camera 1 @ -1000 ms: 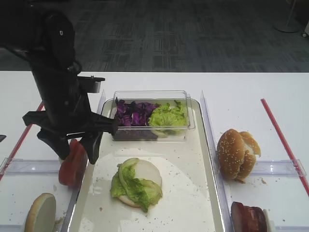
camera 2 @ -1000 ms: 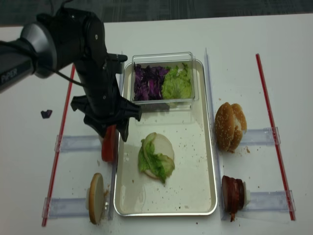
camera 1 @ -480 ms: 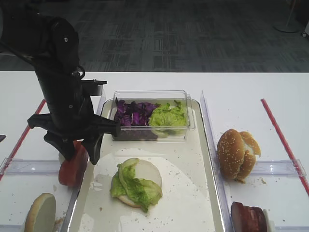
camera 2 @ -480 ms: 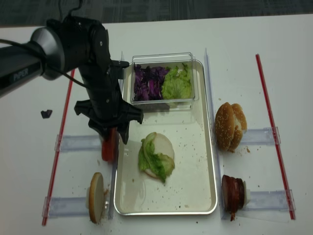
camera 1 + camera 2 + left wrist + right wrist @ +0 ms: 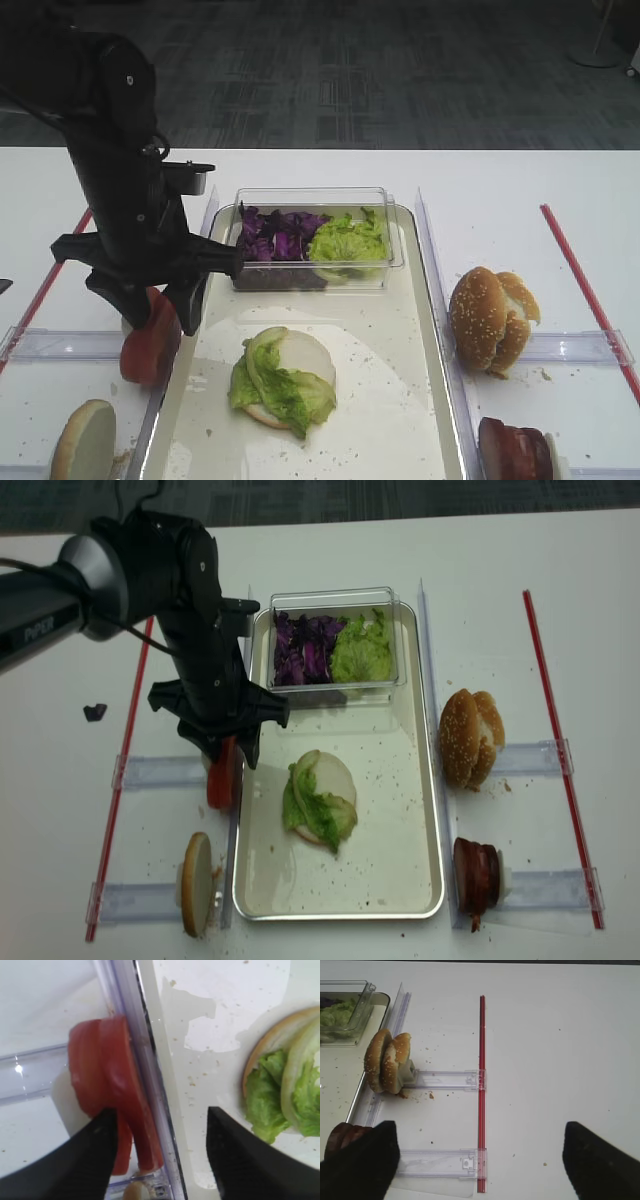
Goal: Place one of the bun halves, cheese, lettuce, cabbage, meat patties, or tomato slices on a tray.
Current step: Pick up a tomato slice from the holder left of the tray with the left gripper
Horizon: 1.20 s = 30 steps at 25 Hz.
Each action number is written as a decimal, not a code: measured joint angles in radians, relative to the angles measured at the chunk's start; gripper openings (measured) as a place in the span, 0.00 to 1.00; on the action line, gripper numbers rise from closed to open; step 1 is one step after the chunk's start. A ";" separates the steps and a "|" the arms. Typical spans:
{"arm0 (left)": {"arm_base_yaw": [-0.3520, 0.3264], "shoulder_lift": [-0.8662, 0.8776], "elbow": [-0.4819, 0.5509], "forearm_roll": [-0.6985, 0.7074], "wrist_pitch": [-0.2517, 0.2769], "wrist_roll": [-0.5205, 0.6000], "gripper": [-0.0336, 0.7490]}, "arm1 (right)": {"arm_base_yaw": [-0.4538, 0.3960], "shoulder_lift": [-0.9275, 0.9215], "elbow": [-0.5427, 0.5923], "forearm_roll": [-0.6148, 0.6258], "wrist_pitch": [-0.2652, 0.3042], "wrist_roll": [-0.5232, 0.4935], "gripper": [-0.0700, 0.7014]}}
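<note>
The left gripper (image 5: 159,1152) hangs over the tomato slices (image 5: 111,1095) that stand on edge just outside the left rim of the tray (image 5: 445,395). Its jaws are spread: in the left wrist view one finger (image 5: 75,1160) overlaps the lower part of the slices on their outer side, while the other finger (image 5: 240,1155) sits over the tray floor, well clear of the tomato — whether either one touches the slices cannot be told. The slices lean against a clear plastic rail (image 5: 127,1035) running along the tray's edge.

On the tray floor lies a bun half (image 5: 300,362), cut face up, with a lettuce leaf (image 5: 280,385) draped across it. At the far end of the tray sits a clear plastic tub (image 5: 312,238) holding purple cabbage (image 5: 275,235) on the left and more lettuce (image 5: 348,240) on the right.

To the right of the tray, sesame bun halves (image 5: 490,318) stand on edge on the white table (image 5: 500,580), and nearer the front the meat patties (image 5: 477,875) do too. Left of the tray, near the front, another bun half (image 5: 195,897) stands on edge.

The right gripper (image 5: 480,1160) is away from the food — its two dark fingers are wide apart over the table by a red strip (image 5: 481,1095), holding nothing.
</note>
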 joint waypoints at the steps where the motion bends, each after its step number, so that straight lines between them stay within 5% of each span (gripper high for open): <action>1: 0.003 0.000 0.000 -0.002 0.000 0.000 0.51 | 0.000 0.000 0.000 0.000 0.000 0.000 0.97; 30: 0.004 0.068 -0.020 0.007 0.012 -0.002 0.33 | 0.000 0.000 0.000 0.000 0.000 0.000 0.97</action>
